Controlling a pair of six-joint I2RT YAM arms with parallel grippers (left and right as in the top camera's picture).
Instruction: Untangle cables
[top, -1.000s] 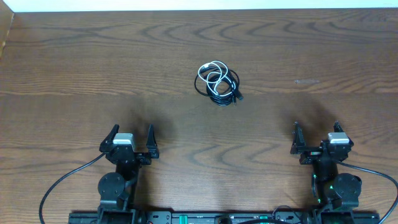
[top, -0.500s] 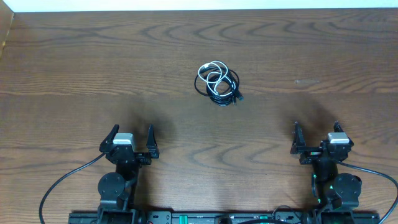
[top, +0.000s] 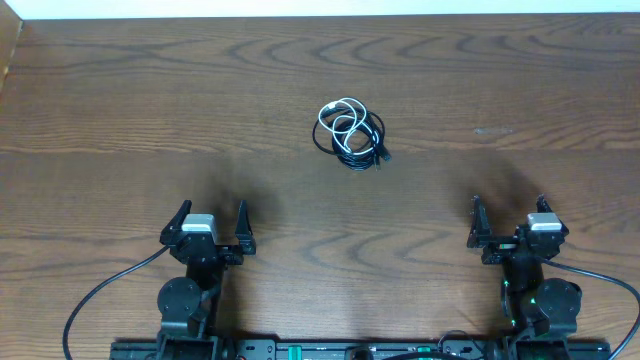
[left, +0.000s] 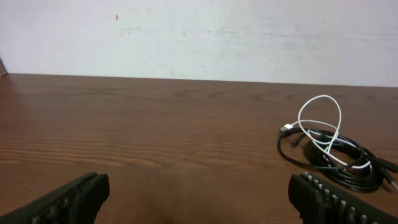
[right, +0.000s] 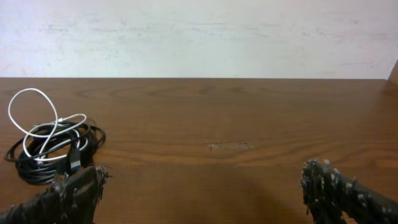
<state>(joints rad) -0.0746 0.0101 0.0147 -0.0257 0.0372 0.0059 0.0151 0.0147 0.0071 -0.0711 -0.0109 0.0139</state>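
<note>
Left gripper (top: 212, 212): cables (top: 349, 133) lie well ahead-right.

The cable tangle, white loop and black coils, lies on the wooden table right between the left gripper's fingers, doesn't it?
No. The cable tangle lies on the wooden table well ahead of the left gripper, not inside it; the overhead view shows the gap.

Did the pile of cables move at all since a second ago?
No. The pile of cables lies at the same spot on the table, just as far from the pale scuff mark beside it.
</note>
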